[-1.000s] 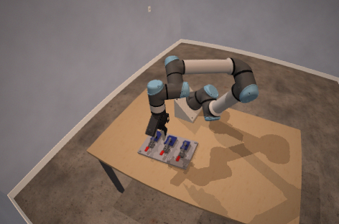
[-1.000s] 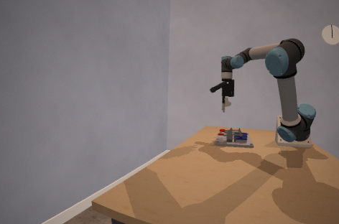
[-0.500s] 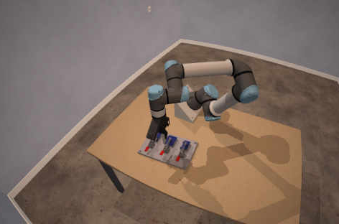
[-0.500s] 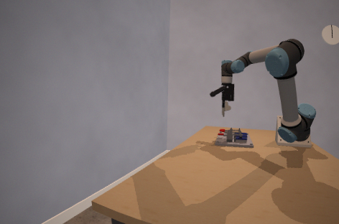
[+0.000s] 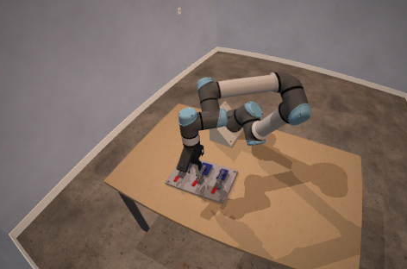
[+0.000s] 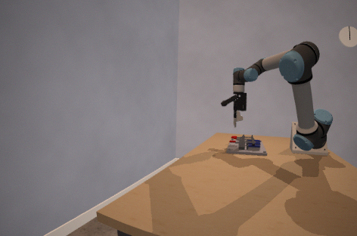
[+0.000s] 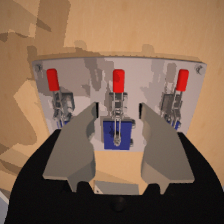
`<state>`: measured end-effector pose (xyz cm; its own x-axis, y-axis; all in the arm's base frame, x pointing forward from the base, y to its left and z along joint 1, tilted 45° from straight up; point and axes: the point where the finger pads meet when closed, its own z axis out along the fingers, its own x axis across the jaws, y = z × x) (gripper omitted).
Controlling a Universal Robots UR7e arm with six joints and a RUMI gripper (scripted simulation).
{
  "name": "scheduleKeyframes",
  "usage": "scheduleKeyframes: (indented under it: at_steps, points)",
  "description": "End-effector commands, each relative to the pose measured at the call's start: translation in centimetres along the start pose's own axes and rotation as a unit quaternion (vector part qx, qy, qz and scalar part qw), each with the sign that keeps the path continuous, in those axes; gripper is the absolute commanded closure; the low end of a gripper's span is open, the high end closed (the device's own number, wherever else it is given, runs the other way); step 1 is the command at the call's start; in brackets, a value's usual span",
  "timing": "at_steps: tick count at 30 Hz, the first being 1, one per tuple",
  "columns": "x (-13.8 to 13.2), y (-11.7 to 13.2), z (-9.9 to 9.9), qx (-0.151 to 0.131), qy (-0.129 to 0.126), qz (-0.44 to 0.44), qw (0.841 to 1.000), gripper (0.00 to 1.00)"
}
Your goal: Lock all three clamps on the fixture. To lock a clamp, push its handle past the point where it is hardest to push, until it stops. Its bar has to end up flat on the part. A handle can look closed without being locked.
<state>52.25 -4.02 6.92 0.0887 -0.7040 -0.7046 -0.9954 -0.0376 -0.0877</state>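
Note:
A grey fixture plate (image 5: 203, 183) lies on the wooden table, also in the exterior view (image 6: 246, 148) and the wrist view (image 7: 117, 95). It carries three toggle clamps with red handles: left (image 7: 53, 80), middle (image 7: 118, 81) and right (image 7: 182, 80). A blue part (image 7: 117, 134) sits under the middle clamp's bar. My gripper (image 7: 118, 103) (image 6: 237, 120) hangs well above the plate, centred over the middle clamp, with its fingers partly apart and nothing between them. In the top view the gripper (image 5: 190, 167) hides the left clamp's part. I cannot tell whether any clamp is locked.
The arm's base sits on a white mount (image 5: 223, 134) behind the fixture, at the table's far side (image 6: 308, 141). The fixture lies near the table's left edge. A round clock (image 6: 349, 36) hangs on the back wall.

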Motion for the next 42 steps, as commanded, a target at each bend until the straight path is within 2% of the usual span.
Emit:
scheduleKeyframes:
  at_steps: [1, 6, 11, 23, 28, 40, 42]
  points:
    - [0.0, -0.1, 0.3, 0.001, 0.001, 0.0, 1.0, 0.72]
    - [0.0, -0.1, 0.3, 0.001, 0.001, 0.0, 1.0, 0.72]
    - [0.0, -0.1, 3.2, 0.001, 0.001, 0.0, 1.0, 0.72]
    - [0.0, -0.1, 3.2, 0.001, 0.001, 0.0, 1.0, 0.72]
    - [0.0, -0.1, 6.1, 0.001, 0.001, 0.0, 1.0, 0.72]
    - [0.0, -0.1, 6.1, 0.001, 0.001, 0.0, 1.0, 0.72]
    - [0.0, -0.1, 6.9, 0.001, 0.001, 0.0, 1.0, 0.72]
